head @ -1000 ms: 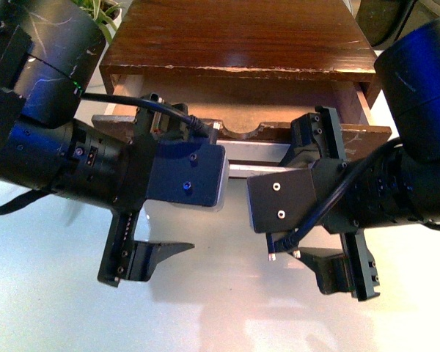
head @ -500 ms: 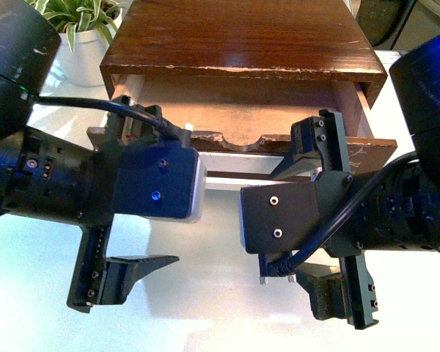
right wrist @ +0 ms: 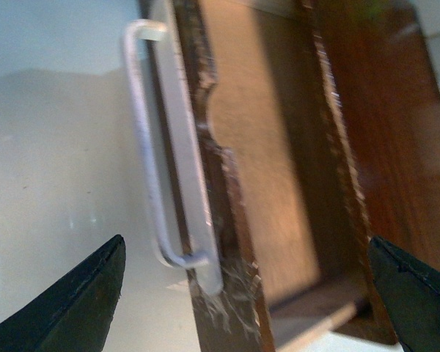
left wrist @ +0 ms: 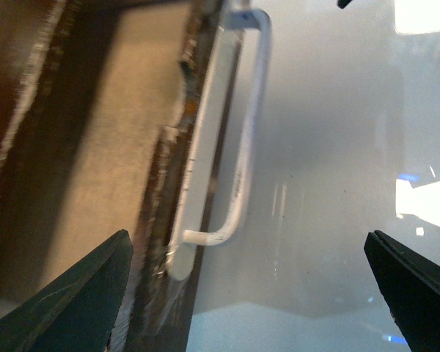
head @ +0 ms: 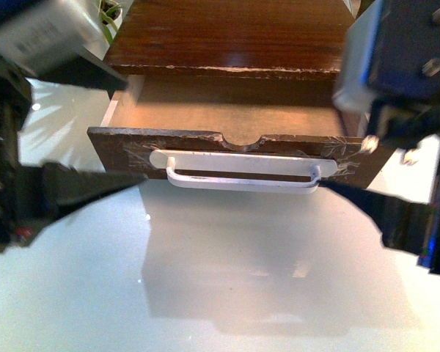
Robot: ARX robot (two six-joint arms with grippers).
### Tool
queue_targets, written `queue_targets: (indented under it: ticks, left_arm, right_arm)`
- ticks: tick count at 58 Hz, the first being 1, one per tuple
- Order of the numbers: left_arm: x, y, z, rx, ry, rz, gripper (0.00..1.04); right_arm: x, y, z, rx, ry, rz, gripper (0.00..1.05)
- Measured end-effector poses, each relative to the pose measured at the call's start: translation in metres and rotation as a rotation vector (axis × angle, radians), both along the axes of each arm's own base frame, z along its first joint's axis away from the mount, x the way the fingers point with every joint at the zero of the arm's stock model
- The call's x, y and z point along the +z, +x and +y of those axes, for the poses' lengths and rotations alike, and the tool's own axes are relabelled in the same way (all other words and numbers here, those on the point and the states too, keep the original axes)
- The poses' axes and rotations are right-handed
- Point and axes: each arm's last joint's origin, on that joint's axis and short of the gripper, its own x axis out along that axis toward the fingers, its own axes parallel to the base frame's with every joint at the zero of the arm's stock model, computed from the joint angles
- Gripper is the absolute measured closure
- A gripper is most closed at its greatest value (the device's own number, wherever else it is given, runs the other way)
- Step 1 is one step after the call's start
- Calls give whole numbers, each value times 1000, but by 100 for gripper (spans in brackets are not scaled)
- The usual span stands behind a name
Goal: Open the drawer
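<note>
Front view: drawer (head: 125, 150) open, handle (head: 242, 184) untouched, free tabletop (head: 220, 293) before front edge; left tool (left wrist: 246, 286), right tool (right wrist: 247, 286) wide, empty.

Shows dark brown with whitish scratch marks on the drawer (head: 125, 150) front; reads pale tan inside, white on the bar handle (head: 242, 163), reddish-brown grain on the cabinet top (head: 235, 33).

The drawer (head: 125, 150) is dark brown wood. Its front is rough with whitish scratches at its 9 o'clock and 3 o'clock ends. Inside, it looks pale and dull. The handle (head: 242, 163) is white, smooth and a little shiny. The cabinet top (head: 235, 33) is shiny dark wood, chipped along its 6 o'clock edge. The table (head: 220, 293) is white and glossy. The left gripper (left wrist: 247, 236) and right gripper (right wrist: 247, 240) have dark, dull fingers.
</note>
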Motion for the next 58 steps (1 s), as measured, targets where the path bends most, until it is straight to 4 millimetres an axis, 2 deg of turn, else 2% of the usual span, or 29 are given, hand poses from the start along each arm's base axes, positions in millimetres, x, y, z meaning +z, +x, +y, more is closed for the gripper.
queue_targets:
  ticks: [5,12,15,17,22,26,29,34,40,41,58]
  left_arm:
    - [16,-5,24,145,-125,24,8]
    - [43,-17,76,484,-413,115,9]
    - [42,-18,80,661,-439,43,14]
    - [38,-22,80,813,-481,-61,21]
    - [30,-39,77,996,-552,-208,36]
    - [30,-53,76,1111,-596,-278,50]
    - [31,-64,70,1100,-619,-287,62]
    - [24,-79,66,1084,-624,-268,84]
    - [21,-92,66,1088,-625,-265,103]
    - [20,-95,66,1088,-628,-264,103]
    - [6,-122,66,1091,-626,-257,103]
  right_arm:
    - [11,-9,-18,-134,98,-34,9]
    - [28,-30,-40,-345,324,-36,9]
    - [28,-31,-40,-437,392,-60,13]
    - [27,-34,-42,-580,503,-157,19]
    - [19,-45,-51,-803,750,-234,33]
    - [17,-54,-60,-857,881,-236,45]
    - [16,-64,-65,-865,962,-222,59]
    - [10,-76,-72,-875,992,-198,81]
    - [6,-85,-77,-883,1002,-191,100]
    - [6,-87,-78,-878,1002,-193,103]
    - [-6,-106,-93,-884,1012,-194,103]
